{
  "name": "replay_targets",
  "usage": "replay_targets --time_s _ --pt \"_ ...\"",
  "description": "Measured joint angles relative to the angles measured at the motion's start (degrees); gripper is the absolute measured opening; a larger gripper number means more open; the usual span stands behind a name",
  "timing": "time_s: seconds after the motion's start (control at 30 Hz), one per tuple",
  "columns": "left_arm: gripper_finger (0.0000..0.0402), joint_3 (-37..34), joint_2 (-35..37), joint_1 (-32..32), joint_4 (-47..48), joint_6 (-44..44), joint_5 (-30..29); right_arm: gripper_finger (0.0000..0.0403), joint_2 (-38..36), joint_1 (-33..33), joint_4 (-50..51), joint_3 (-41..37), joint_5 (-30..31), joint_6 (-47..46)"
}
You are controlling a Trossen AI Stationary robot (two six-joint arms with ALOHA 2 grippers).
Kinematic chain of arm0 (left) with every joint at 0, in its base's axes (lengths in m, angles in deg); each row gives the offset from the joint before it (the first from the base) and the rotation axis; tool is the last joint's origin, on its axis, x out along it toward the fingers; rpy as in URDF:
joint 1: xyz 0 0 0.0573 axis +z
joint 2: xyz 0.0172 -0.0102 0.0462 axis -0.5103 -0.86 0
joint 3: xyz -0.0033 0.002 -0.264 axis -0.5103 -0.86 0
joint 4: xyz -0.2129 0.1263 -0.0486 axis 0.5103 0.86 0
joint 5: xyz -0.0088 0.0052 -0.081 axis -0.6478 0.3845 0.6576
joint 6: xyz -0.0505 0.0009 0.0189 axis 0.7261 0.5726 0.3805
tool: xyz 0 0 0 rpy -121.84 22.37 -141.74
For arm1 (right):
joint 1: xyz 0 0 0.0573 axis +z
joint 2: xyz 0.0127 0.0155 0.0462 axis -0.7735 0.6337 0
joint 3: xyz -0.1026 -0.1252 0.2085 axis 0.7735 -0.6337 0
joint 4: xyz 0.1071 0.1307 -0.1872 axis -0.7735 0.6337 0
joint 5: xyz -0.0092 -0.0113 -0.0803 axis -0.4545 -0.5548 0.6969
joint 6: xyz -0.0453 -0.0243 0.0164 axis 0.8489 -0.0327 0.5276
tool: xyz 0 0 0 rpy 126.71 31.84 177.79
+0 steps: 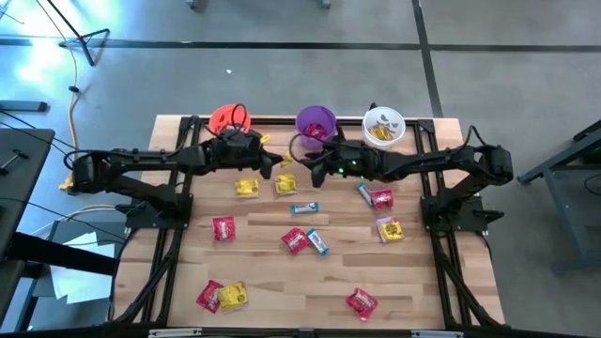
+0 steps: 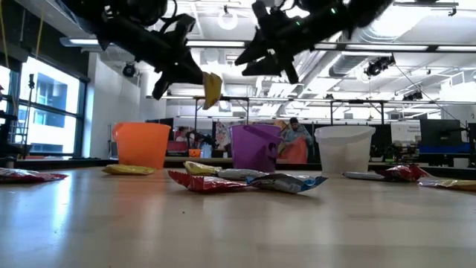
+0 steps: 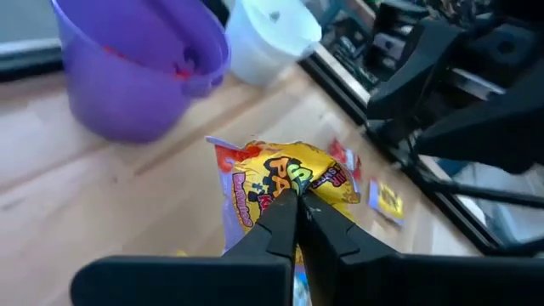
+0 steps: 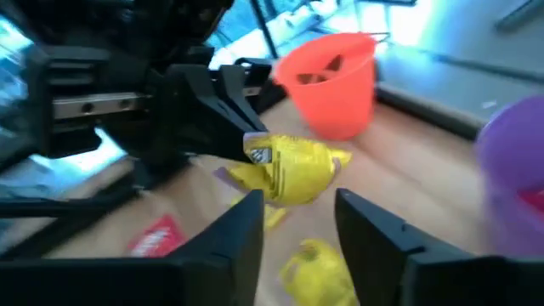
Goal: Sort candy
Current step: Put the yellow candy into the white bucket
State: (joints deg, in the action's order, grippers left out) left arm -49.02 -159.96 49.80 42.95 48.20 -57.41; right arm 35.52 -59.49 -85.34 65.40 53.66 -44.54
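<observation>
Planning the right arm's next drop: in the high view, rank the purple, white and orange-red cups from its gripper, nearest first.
From the right gripper:
1. Purple plastic cup, just behind it.
2. White plastic cup, back, to its right.
3. Orange-red plastic cup, back left, past the left gripper.

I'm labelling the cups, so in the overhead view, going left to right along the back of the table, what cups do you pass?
Orange-red cup → purple cup → white cup.
</observation>
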Motion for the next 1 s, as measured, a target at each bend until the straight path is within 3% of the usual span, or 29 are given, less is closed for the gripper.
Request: replay_targets --time_s 0.17,0.47,0.67,0.87,1.0 --pt "0.0 4.7 -2.3 0.0 -0.3 -1.1 -1.3 0.0166 0.1 0.0 7.1 6.5 1.2 8.9" --pt "0.0 12.4 -5.7 0.0 -0.2 -3.5 -0.6 0.0143 0.2 0.0 9.4 9.0 2.7 13.1" --pt "0.0 13.8 -6.0 -0.2 -0.1 -4.4 0.1 0.0101 0.2 0.0 9.2 9.0 3.8 12.6" --pt "0.0 13.8 -6.0 -0.2 -0.1 -3.9 1.1 0.0015 0.2 0.0 9.0 9.0 5.6 12.2" --pt "0.0001 13.8 -6.0 -0.1 -0.4 -3.9 1.2 0.0009 0.2 0.0 8.8 9.0 6.6 12.7"
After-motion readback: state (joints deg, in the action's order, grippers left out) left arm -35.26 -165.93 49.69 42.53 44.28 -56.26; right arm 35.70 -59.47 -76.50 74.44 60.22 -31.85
